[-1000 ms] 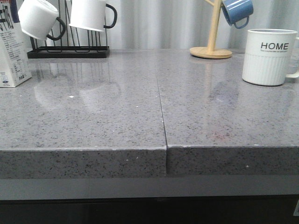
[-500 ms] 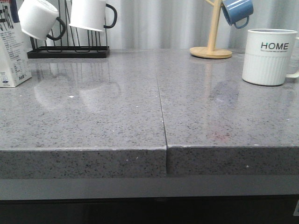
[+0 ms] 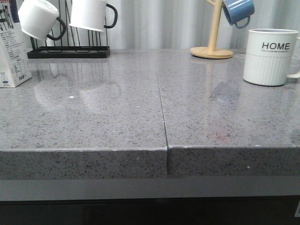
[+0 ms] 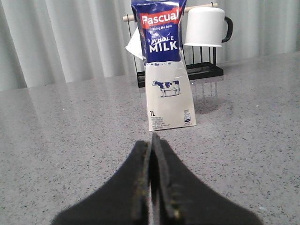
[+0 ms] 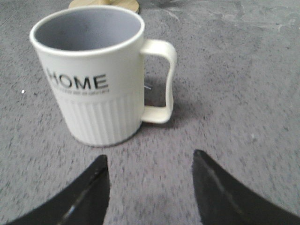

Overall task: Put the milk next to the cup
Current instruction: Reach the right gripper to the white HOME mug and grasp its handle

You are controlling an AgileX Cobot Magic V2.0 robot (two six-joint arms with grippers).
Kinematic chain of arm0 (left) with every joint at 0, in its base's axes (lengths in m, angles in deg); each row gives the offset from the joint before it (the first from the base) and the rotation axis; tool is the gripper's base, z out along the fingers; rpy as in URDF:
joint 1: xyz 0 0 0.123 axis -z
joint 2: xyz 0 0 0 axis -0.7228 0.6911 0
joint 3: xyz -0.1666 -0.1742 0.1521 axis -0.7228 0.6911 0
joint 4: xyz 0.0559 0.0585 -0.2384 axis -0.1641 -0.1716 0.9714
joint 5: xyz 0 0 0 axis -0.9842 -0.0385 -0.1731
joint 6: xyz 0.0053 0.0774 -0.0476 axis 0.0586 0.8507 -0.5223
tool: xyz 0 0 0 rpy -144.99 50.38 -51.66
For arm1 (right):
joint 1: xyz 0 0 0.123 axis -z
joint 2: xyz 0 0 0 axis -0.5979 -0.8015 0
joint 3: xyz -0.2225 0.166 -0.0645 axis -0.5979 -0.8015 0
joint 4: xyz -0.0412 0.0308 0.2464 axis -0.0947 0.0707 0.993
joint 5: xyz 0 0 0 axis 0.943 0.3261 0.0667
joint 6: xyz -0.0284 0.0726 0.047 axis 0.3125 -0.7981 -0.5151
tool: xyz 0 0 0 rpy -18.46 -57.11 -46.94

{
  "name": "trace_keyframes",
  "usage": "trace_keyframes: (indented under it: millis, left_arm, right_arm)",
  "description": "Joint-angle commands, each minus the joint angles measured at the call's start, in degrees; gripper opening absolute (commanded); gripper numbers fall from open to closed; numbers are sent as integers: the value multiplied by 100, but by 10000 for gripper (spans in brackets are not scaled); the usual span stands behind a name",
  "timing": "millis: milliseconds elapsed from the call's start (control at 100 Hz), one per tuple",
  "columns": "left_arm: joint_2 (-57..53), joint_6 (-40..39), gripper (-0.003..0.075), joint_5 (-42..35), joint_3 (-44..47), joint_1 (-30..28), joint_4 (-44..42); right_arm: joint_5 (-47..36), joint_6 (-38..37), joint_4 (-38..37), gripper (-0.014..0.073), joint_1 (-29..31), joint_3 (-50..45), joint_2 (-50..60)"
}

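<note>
My left gripper hangs low over the grey worktop with its jaws pressed together, aimed at the milk, which stands upright just ahead of them in front of a black rack of white mugs. My right gripper tilts down with jaws spread and holding nothing, the cup upright just beyond them. From the front, milk and cup stand well apart at opposite edges.

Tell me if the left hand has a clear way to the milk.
Probably yes: the left hand faces the upright milk with only bare counter between, but it is shut and must open first.
</note>
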Motion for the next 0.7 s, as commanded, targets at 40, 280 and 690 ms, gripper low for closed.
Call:
trace_keyframes:
  millis: [40, 280, 690]
  left_arm:
    - [-191, -43, -21, -434, 292, 39, 41]
    - [-191, -43, -20, -434, 292, 39, 41]
    - [-191, -43, -20, -434, 292, 39, 41]
  right_arm:
    - [-626, 89, -4, 414, 50, 438, -238]
    - [-671, 89, -4, 414, 246, 787, -590]
    - [-963, 89, -49, 414, 376, 1230, -1262]
